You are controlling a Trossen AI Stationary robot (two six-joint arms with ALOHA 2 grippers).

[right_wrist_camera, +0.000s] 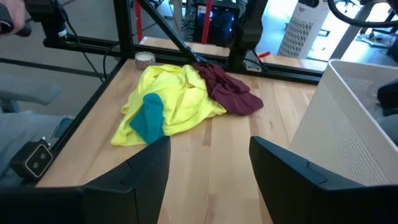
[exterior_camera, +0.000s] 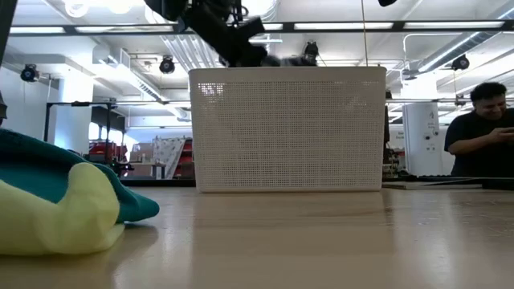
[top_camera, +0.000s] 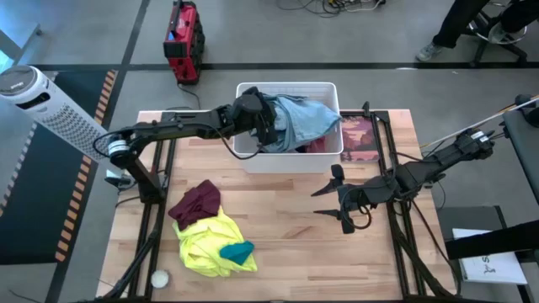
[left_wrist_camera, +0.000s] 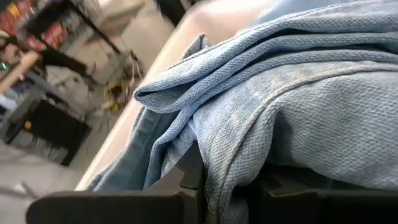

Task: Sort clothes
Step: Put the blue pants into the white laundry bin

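Note:
A white perforated basket (top_camera: 253,160) stands at the table's far middle. My left gripper (top_camera: 271,126) is over it, shut on a light blue-grey denim garment (top_camera: 307,118). A pink piece (top_camera: 320,145) shows in the basket beside it. A neon yellow garment (top_camera: 210,240), a teal piece (top_camera: 237,251) on top of it and a maroon garment (top_camera: 195,202) lie in a pile at the near left. My right gripper (top_camera: 333,202) is open and empty over the bare table right of the pile. My left gripper pinches a bunched fold of the denim (left_wrist_camera: 217,168) between its two fingers, several layers. It reaches in from the table's left, over the basket's rim. The denim is lifted and drapes over the gripper, its far part spread toward the basket's right wall (top_camera: 333,118).
A flat pink-brown camouflage piece (top_camera: 358,139) lies right of the basket. A roll of tape (top_camera: 158,278) sits at the near left corner. A white fan (top_camera: 50,109) stands off the table's left. A person (exterior_camera: 482,120) sits beyond the table. Bare wood lies between the pile and my right gripper.

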